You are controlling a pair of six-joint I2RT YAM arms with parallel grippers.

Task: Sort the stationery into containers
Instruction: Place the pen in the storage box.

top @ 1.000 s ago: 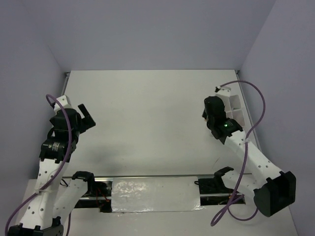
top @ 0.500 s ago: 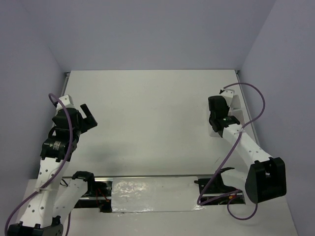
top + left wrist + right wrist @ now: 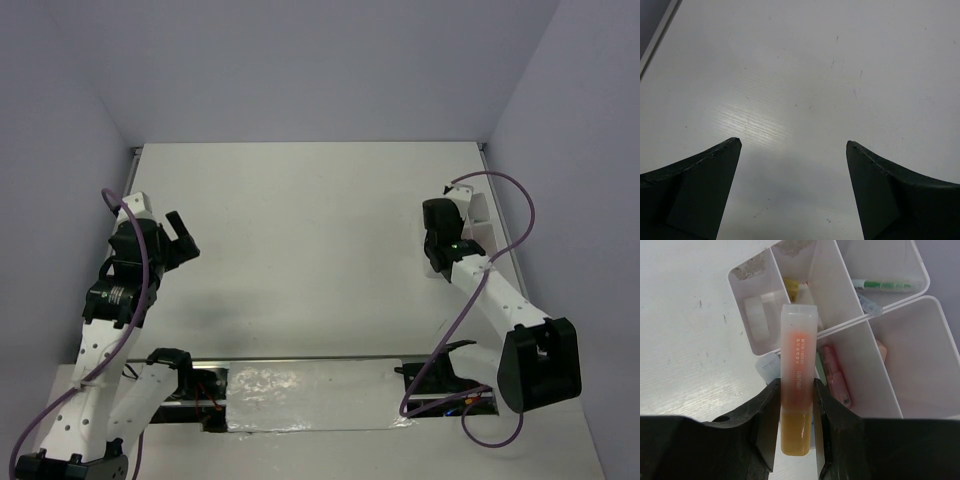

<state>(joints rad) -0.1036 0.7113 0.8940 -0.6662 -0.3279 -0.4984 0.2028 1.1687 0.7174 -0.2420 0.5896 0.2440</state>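
Observation:
My right gripper [image 3: 796, 392] is shut on an orange marker [image 3: 798, 370] and holds it above the white divided tray [image 3: 890, 390]. The tray's compartments hold a white rectangular block [image 3: 760, 315], a pink marker [image 3: 836, 375], a green pen [image 3: 885, 286] and a yellow item [image 3: 791, 287]. A pale blue cap [image 3: 767, 367] shows just left of the held marker. In the top view the right gripper [image 3: 440, 228] hides most of the tray [image 3: 480, 215] at the table's right edge. My left gripper [image 3: 792, 150] is open and empty over bare table, also at far left in the top view [image 3: 178, 235].
The table [image 3: 310, 240] is bounded by grey walls at the back and both sides. A metal rail with foil [image 3: 300, 395] runs along the near edge between the arm bases. A purple cable [image 3: 520, 215] loops over the right arm.
My right arm lowered the gripper over the tray, then held nearly still. My left gripper barely moved.

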